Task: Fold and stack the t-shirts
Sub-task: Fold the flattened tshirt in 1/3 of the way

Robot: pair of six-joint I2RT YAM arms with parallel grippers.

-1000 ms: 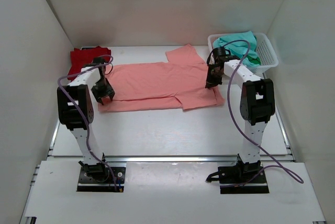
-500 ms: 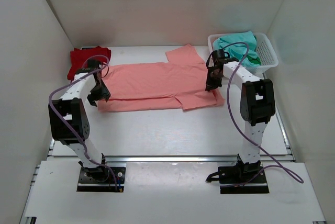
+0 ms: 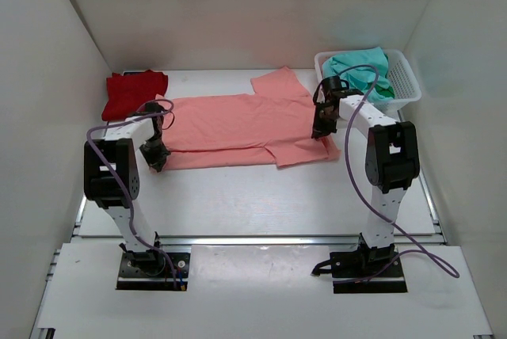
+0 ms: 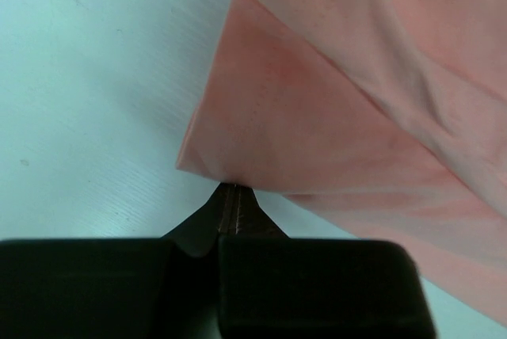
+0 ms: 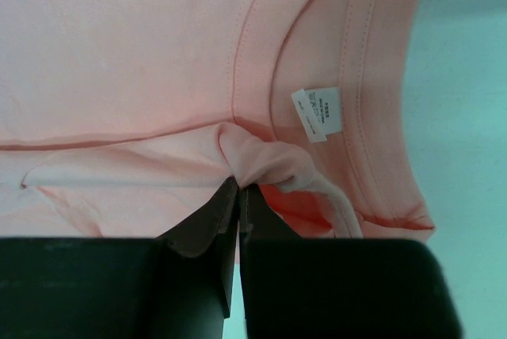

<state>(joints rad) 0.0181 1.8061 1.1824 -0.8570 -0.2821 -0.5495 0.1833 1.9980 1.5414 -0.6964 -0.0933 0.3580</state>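
The salmon-pink t-shirt (image 3: 238, 121) lies spread across the middle of the table (image 3: 253, 196), hem to my left and collar to my right. A doubled layer shows along its near long edge.

Nearest finding: the left gripper (image 4: 235, 191) is clenched on the near hem corner. The wrist view shows only the very tip of the cloth between its fingers, so I rate that hold as thin. The right gripper (image 5: 238, 187) is clamped on a bunched pinch of fabric just beside the collar, close to the neck label (image 5: 317, 113). That hold looks sound.

Judgement: the step in hand is a lengthwise fold, carrying the near edge over toward the far one. To do it well I would:
- raise both ends together and low;
- hold the edge between them taut;
- travel at equal pace;
- watch the left corner for slip before committing.

The far sleeve (image 3: 279, 84) lies splayed out and will want tucking.

Farther back, the deep red t-shirt (image 3: 133, 92) sits at the far left of the table. The teal-green t-shirt (image 3: 360, 68) lies heaped in the white basket (image 3: 410, 85) at the far right.
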